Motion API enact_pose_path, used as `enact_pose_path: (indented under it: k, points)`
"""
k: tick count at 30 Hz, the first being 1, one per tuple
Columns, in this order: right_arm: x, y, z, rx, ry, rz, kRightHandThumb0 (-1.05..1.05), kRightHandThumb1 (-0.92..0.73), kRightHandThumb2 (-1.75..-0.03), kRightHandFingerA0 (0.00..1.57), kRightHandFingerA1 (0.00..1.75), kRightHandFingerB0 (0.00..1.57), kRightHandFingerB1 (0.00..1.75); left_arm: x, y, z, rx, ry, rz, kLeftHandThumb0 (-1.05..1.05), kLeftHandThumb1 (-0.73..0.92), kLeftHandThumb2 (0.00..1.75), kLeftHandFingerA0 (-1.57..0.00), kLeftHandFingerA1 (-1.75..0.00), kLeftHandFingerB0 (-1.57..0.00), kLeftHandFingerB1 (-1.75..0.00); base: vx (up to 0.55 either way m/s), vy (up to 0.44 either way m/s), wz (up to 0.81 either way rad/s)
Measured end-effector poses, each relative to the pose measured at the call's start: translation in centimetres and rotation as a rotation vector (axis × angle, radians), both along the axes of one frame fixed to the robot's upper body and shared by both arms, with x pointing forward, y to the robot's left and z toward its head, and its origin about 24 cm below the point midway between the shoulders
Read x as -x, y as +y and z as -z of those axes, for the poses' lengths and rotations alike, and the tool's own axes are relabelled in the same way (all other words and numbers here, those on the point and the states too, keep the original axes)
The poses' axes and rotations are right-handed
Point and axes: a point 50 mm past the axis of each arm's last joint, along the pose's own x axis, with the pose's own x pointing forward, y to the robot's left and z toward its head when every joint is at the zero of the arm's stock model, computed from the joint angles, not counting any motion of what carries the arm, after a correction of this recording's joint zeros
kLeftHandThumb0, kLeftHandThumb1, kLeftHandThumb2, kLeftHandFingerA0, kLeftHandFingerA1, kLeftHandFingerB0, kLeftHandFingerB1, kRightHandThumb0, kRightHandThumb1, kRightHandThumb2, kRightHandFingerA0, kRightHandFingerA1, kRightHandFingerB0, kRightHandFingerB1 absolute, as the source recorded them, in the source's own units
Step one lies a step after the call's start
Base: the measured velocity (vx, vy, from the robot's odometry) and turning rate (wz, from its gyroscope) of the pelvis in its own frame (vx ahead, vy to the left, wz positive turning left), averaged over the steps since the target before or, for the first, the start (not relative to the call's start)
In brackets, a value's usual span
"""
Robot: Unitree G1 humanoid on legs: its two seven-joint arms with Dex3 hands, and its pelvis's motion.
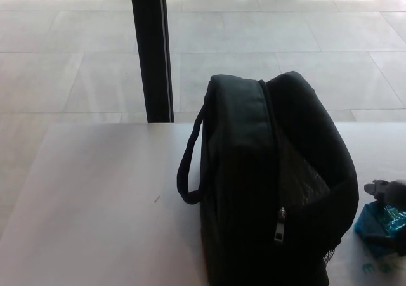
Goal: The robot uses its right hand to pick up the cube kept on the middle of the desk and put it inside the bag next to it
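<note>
Bag [266, 191] serves as my landmark: it stands on the desk [95, 197], black and upright, with its zip pull [279, 226] hanging on the near face and its carry loop [189, 165] on the side away from my working hand.

Nearest to me, low against the bag's right flank, sits the cube [382, 226], teal and only partly inside the picture. My right hand [388, 200] is at the cube, just right of the bag. Dark fingers [379, 188] lie over the cube's upper side, but the frame edge cuts the hand off, so I cannot tell whether they are clamped on the cube or only resting around it. My left hand is not in view.

Risk one: if I lift before the hold is firm, the cube may slip and drop beside the bag or off the desk edge.

Risk two: the bag's right wall rises well above the cube. A low, direct transfer would strike that wall and could push or tip the bag.

Risk three: I cannot confirm how wide the opening along the bag's top [298, 165] gapes; a release off its centre could leave the cube caught on the rim.

Behind the bag, a dark post [151, 51] stands on the tiled floor [76, 58], clear of my path.
</note>
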Motion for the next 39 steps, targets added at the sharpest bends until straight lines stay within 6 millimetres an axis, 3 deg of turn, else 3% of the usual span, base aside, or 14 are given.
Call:
enact_pose_path:
  k: [8,11,15,16,17,22,25,28,29,30,31,32,38,39]
  points:
    - [-0.4,0.2,-0.6,0.118,0.089,-0.058,-0.57,-0.33,-0.70,0.13,0.71,0.00,0.07,-0.2,0.0,-0.1,0.000,-0.007,0.001,-0.68,0.57,0.94,-0.32,-0.61,-0.22,-0.51,0.00,0.000,0.00]
    - [-0.1,0.3,-0.6,0.194,0.105,-0.092,-0.17,-0.46,-0.74,0.69,1.21,0.00,0.00,-0.3,0.0,-0.2,0.000,-0.010,0.003,-0.67,0.57,0.93,-0.31,-0.60,-0.22,-0.51,0.00,0.000,0.00]
    - [0.9,0.3,0.1,0.278,0.091,-0.129,-0.16,-0.53,-0.81,0.52,1.11,0.05,0.09,-0.3,0.0,-0.2,0.000,-0.010,0.000,-0.58,0.74,0.61,-0.30,-0.51,-0.29,-0.41,0.00,0.000,0.00]
    - [1.1,0.3,0.4,0.294,0.087,-0.133,-0.23,-0.68,-0.62,0.48,1.55,0.01,0.32,-0.4,0.0,-0.2,0.001,-0.011,0.000,-0.62,0.56,0.94,-0.30,-0.60,-0.19,-0.50,0.00,0.000,0.00]
    - [1.2,0.1,0.6,0.312,0.077,-0.133,-0.25,-0.72,-0.62,0.47,1.55,0.06,0.30,-0.4,0.0,-0.3,0.000,-0.012,0.000,-0.58,0.74,0.61,-0.30,-0.51,-0.28,-0.41,0.00,0.000,0.00]
    - [1.7,-0.5,1.5,0.395,0.002,-0.148,-0.26,-0.75,-0.63,0.58,1.50,0.42,0.38,-0.5,0.0,-0.3,-0.001,-0.013,0.003,-0.64,0.57,0.94,-0.32,-0.60,-0.22,-0.50,0.00,0.000,0.00]
    - [1.6,-0.6,1.4,0.415,-0.054,-0.165,-0.24,-0.76,-0.62,0.83,1.73,0.77,1.22,-0.5,0.0,-0.3,0.000,-0.013,0.003,-0.65,0.55,0.93,-0.33,-0.61,-0.23,-0.51,0.00,0.000,0.00]
    - [1.5,-0.7,1.2,0.419,-0.119,-0.179,-0.27,-0.79,-0.64,0.80,1.75,0.72,1.29,-0.5,0.0,-0.3,0.000,-0.014,0.003,-0.67,0.56,0.92,-0.31,-0.60,-0.25,-0.52,0.00,0.000,0.00]
    - [1.5,-0.8,1.2,0.420,-0.127,-0.181,-0.29,-0.77,-0.61,0.79,1.75,0.74,1.02,-0.5,0.0,-0.3,0.000,-0.014,0.004,-0.67,0.56,0.92,-0.31,-0.60,-0.25,-0.52,0.00,0.000,0.00]
    - [1.5,-0.9,1.2,0.421,-0.146,-0.185,-0.36,-0.54,-0.94,1.11,1.34,0.77,0.90,-0.5,0.0,-0.3,0.000,-0.014,0.004,-0.67,0.56,0.93,-0.32,-0.61,-0.24,-0.51,0.00,0.000,0.00]
    - [1.5,-0.9,1.2,0.421,-0.165,-0.190,-0.30,-0.73,-0.62,0.83,1.75,0.78,1.07,-0.5,0.0,-0.3,0.000,-0.014,0.004,-0.67,0.56,0.92,-0.31,-0.60,-0.23,-0.51,0.00,0.000,0.00]
    - [1.5,-1.0,1.2,0.420,-0.182,-0.194,-0.30,-0.75,-0.64,0.82,1.75,0.70,1.34,-0.5,0.0,-0.3,0.000,-0.015,0.005,-0.66,0.55,0.92,-0.31,-0.60,-0.24,-0.51,0.00,0.000,0.00]
    - [1.9,-1.4,1.5,0.408,-0.265,-0.221,-0.25,-0.78,-0.70,0.82,1.75,0.72,1.35,-0.5,0.0,-0.3,0.000,-0.015,0.005,-0.66,0.54,0.91,-0.31,-0.60,-0.24,-0.52,0.00,0.000,0.00]
    - [1.9,-1.5,1.6,0.406,-0.275,-0.224,-0.26,-0.74,-0.70,0.80,1.75,0.80,1.07,-0.5,0.0,-0.3,0.000,-0.015,0.005,-0.64,0.55,0.92,-0.33,-0.61,-0.24,-0.51,0.00,0.000,0.00]
